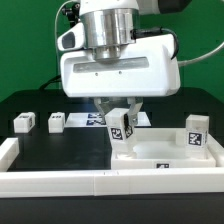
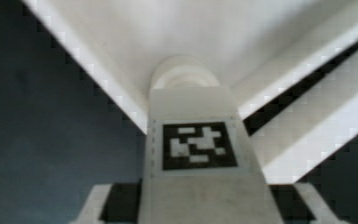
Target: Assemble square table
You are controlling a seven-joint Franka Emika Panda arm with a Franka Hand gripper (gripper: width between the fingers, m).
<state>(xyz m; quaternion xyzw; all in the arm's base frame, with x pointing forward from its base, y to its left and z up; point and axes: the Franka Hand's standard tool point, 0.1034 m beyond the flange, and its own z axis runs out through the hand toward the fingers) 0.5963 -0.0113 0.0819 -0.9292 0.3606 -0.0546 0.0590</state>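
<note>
At the exterior view's left, a far-left leg [image 1: 23, 122] and a second leg [image 1: 56, 122] stand apart on the black table [image 1: 60, 150], each with a black-and-white square tag. Beside them lies the marker board [image 1: 88, 119]. In the middle, the claw [image 1: 121, 110] is partly closed, gripping a held leg [image 1: 120, 130] [image 2: 197, 143] at the slab's [image 1: 165, 152] left corner. A fourth leg [image 1: 195, 131] stands at the slab's right.

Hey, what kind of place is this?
Likely a robotics lab test bench: the gripper holds a tagged white leg over a black table fenced by white rails, with a green backdrop behind.
</note>
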